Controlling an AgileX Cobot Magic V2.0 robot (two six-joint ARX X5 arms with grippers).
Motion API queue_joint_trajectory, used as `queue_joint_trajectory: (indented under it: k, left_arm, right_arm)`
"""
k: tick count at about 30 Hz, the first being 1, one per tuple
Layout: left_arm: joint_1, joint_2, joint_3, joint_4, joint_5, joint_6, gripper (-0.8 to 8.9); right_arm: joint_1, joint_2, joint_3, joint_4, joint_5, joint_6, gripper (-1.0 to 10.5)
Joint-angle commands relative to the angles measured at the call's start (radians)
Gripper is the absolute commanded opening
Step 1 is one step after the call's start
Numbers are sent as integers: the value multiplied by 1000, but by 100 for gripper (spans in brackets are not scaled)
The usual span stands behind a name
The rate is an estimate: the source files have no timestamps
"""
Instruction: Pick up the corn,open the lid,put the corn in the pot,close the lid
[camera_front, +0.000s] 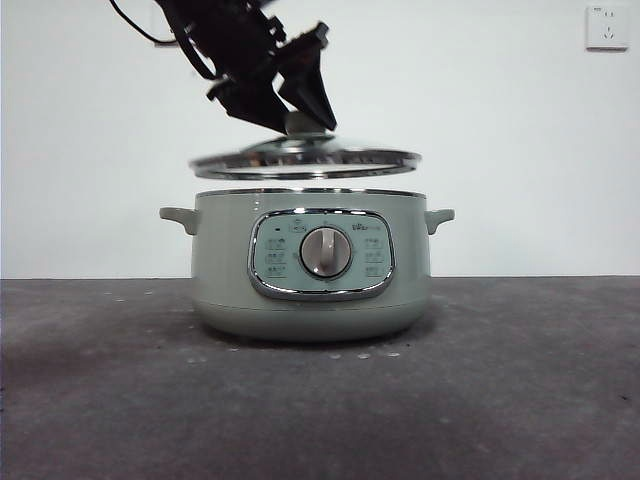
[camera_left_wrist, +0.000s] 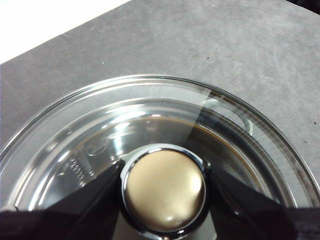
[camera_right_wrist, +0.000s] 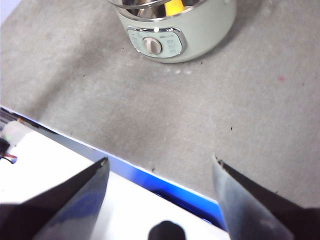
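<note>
The glass lid (camera_front: 305, 160) hangs level a short way above the sage-green pot (camera_front: 310, 290), not touching its rim. My left gripper (camera_front: 290, 112) comes down from the upper left and is shut on the lid's round knob (camera_left_wrist: 165, 190); in the left wrist view one jaw sits on either side of the knob, over the glass (camera_left_wrist: 100, 130). In the right wrist view the yellow corn (camera_right_wrist: 174, 6) shows inside the pot (camera_right_wrist: 200, 30). My right gripper (camera_right_wrist: 161, 160) is open and holds nothing, well back from the pot over the table's near edge.
The pot stands on a dark grey table (camera_front: 520, 380) in front of a white wall with a socket (camera_front: 607, 27) at the upper right. A blue strip (camera_right_wrist: 165, 187) marks the table's front edge beneath the right gripper.
</note>
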Motion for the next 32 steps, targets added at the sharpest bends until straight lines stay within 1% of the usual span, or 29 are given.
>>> queue_joint_trajectory:
  k: [1,4,13,26,32]
  left_arm:
    - [-10,23,24,65,-11,11,-8]
    - [-11,41,24,66,-38,11,-8]
    - [-11,65,24,63,-37,11,-8]
    - [-18,80,24,8,-25,12,-8]
    - [-21,80,24,-24,-11,12,-8]
  right_arm:
    - [1,-30,-19,-26,1,45,344]
    - [1,-37,-22,-26,1,48,344]
    - [1,-37,-22,-26,3,47,344]
    - [1,-37,-22,-26,60,42,344]
    - [1,-37,-22,-26,63,39,344]
